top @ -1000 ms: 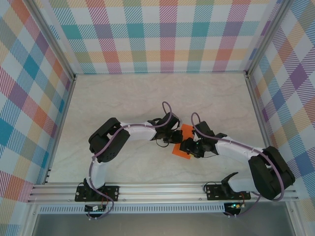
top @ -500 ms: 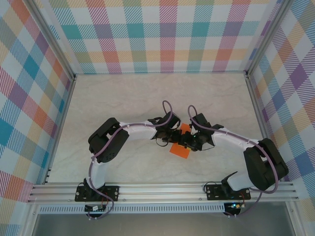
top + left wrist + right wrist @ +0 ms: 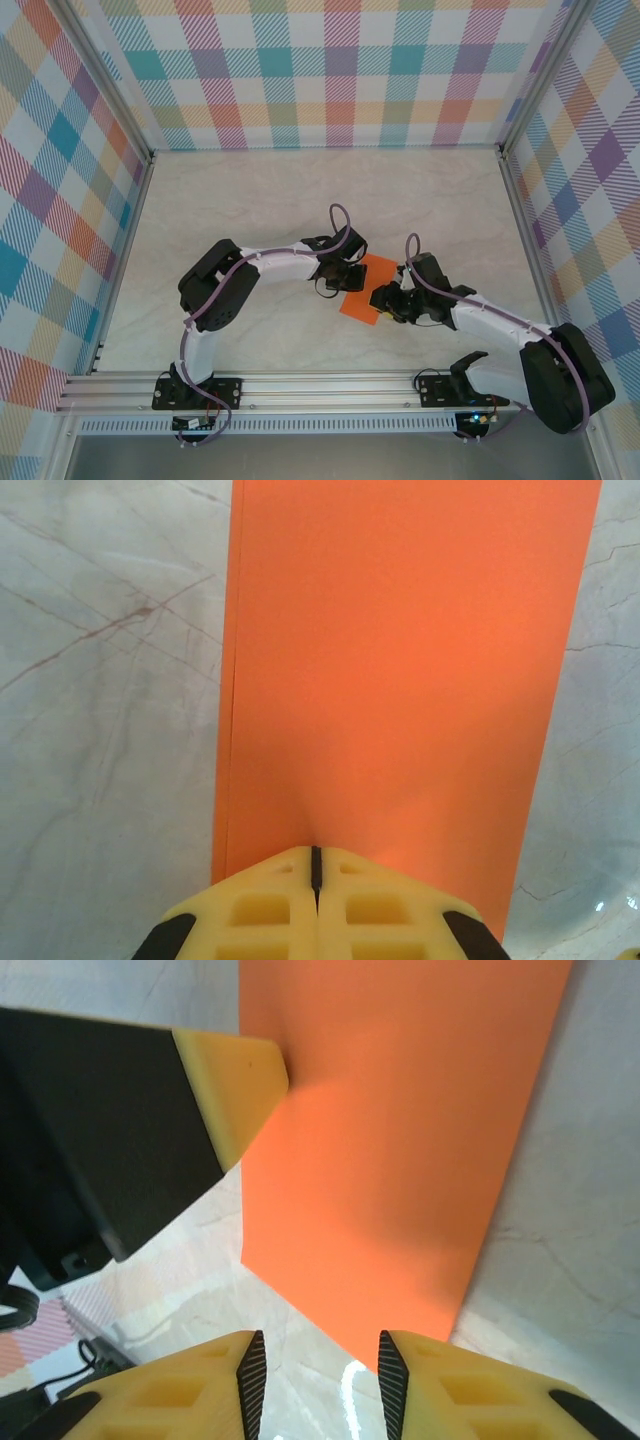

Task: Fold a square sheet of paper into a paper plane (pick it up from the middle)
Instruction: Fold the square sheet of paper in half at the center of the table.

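The marbled table (image 3: 250,200) is seen with the orange sheet of paper (image 3: 364,290) near its middle, folded to a narrow rectangle. The sheet is pressed down by the left tool (image 3: 315,865). The right tool (image 3: 322,1360) is held spread just beside a corner of the sheet.

The top camera looks down from above and behind the arm bases (image 3: 197,390), which lie at 6 o'clock. The 2 wrist cameras look from very near, and all 3 views share the square sheet of paper (image 3: 360,303).
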